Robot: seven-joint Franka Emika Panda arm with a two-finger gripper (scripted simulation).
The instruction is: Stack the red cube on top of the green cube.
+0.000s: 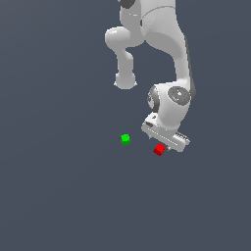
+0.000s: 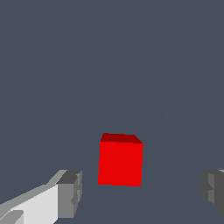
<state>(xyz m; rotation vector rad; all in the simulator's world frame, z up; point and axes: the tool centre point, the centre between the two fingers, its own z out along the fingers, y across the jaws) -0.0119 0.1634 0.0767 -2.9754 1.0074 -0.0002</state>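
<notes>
The red cube point(image 1: 159, 149) sits on the dark grey floor just under my white gripper point(image 1: 162, 147). In the wrist view the red cube point(image 2: 120, 161) lies between my two grey fingertips point(image 2: 70, 192), with a wide gap on each side and neither pad touching it. The gripper point(image 2: 142, 190) is open. The green cube point(image 1: 125, 139) rests on the floor a short way toward the exterior view's left of the red cube. The green cube does not show in the wrist view.
The white arm point(image 1: 166, 54) rises from the gripper toward the top of the exterior view. The dark grey floor point(image 1: 59, 196) surrounds both cubes.
</notes>
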